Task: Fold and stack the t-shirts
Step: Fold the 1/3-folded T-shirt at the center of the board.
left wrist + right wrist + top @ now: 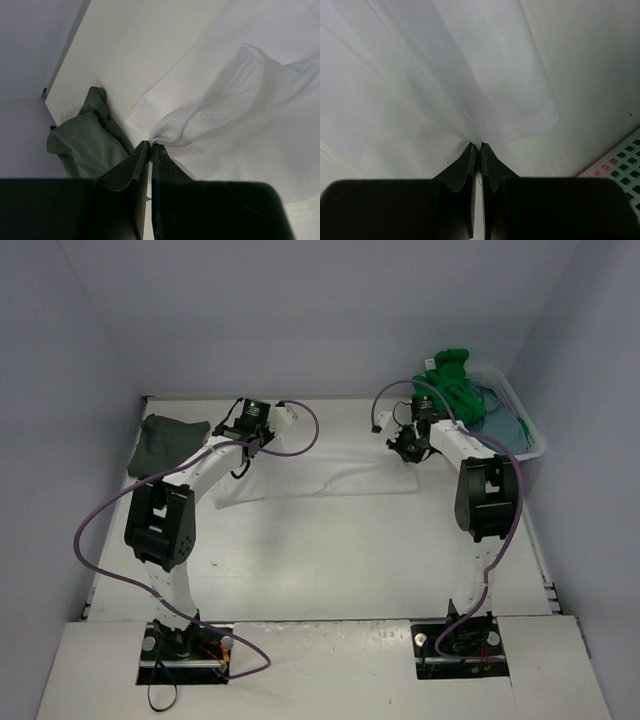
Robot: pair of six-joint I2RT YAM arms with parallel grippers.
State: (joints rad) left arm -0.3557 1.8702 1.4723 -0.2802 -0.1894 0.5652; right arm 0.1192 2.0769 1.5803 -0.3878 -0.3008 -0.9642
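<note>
So both claws have the same shirt. The white t-shirt [330, 473] is spread out flat-ish on the counter [330, 565] between the two claws, running from one to the other.

The left claw [151, 146] is clenched tight on a bunched-up bit of the white cloth. In the left wrist view the fabric gathers into a little twist right at the tips, with a stitched hem curling up just past them. The right claw [480, 146] is pinched shut on the shirt's other end. Folds fan away from its tips, and a hemmed corner lies just ahead and to the right of them.

The dark grey t-shirt [85, 142] is a folded bundle just left of the left claw, close against that claw's left finger and near the counter's corner. I can't tell if it actually touches the white one.

Off to the right of the right claw is the white slotted basket [528, 430]. The green t-shirt [450, 375] is heaped over its rim, just beyond that claw, and the blue-grey t-shirt [497, 408] lies down inside the basket, next to the green one.
</note>
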